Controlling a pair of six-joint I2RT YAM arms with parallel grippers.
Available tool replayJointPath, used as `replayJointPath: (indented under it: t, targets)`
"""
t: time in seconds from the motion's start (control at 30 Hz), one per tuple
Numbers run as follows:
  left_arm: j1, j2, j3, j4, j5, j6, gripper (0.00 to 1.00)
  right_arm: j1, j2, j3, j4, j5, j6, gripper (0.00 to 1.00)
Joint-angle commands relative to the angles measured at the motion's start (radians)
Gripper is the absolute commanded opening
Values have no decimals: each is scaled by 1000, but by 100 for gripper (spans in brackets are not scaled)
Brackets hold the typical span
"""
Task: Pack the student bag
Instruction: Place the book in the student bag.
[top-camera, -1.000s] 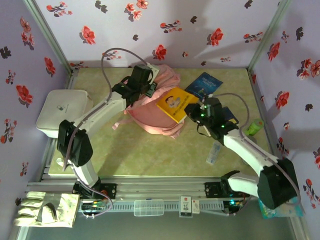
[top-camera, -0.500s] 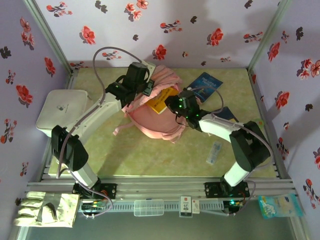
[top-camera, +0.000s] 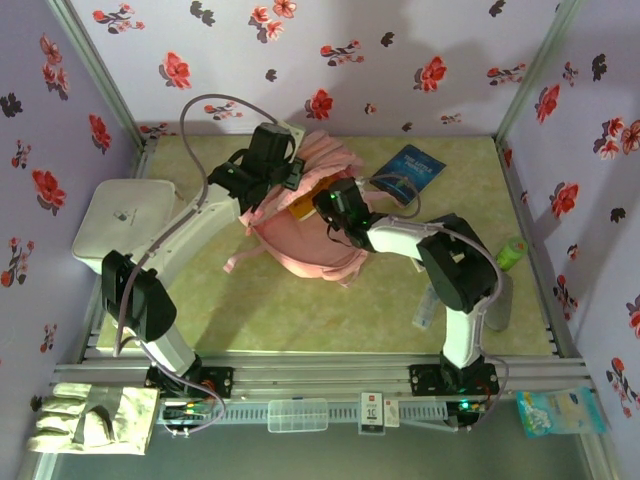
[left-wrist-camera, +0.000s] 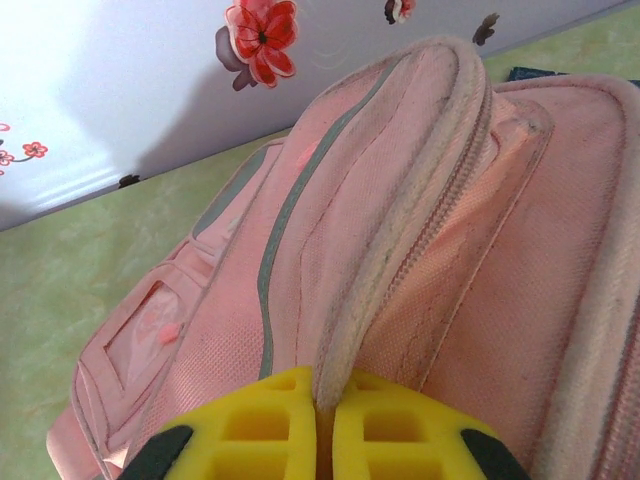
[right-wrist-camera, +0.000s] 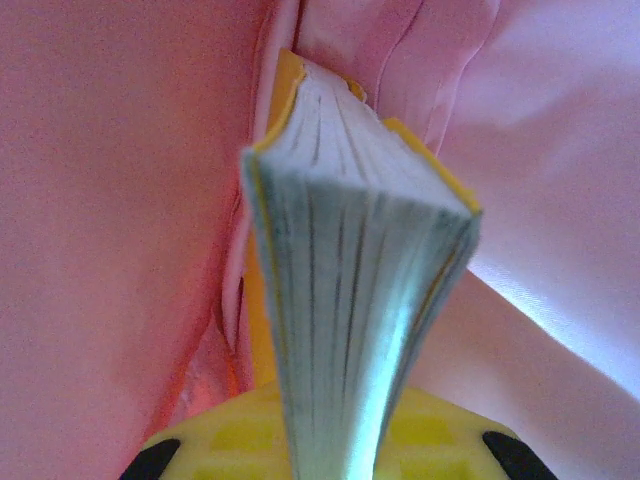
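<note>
1. Bag (top-camera: 300, 235) lies on the table (top-camera: 300, 310), far of centre and between the two arms, with its open top facing up and toward the near side.
2. Left gripper (left-wrist-camera: 325, 432) is clamped on the bag's zip edge. The wrist view shows the pale piped rim pinched between the yellow fingers (left-wrist-camera: 260, 425) and the fabric pulled up into a ridge.
3. From above, the left gripper (top-camera: 290, 178) sits at the bag's far-left corner, holding the opening up.
4. Right gripper (right-wrist-camera: 330, 445) is clamped on a yellow book (right-wrist-camera: 350, 270) held spine-away, page edges toward the camera, with pink fabric on both sides of it.
5. From above, the right gripper (top-camera: 322, 207) is at the bag's mouth. A sliver of the book (top-camera: 303, 208) shows at the opening.
6. White box (top-camera: 125, 225) sits at the left edge, well apart from the bag.
7. Blue book (top-camera: 408, 168) lies far right, near the bag.
8. Green bottle (top-camera: 510, 253) and a tube (top-camera: 428, 305) lie on the right.
</note>
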Motion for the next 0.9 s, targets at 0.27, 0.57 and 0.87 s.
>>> replayJointPath:
  t: [0.27, 0.57, 0.87]
  targets:
    - [74, -59, 33, 66, 0, -52, 0, 22, 160, 202, 47, -12, 99, 30]
    - [179, -63, -39, 62, 58, -38, 0, 20, -66, 2, -2, 1, 90, 51]
    - [241, -193, -253, 32, 117, 30, 0, -16, -327, -113, -393, 215, -141, 69]
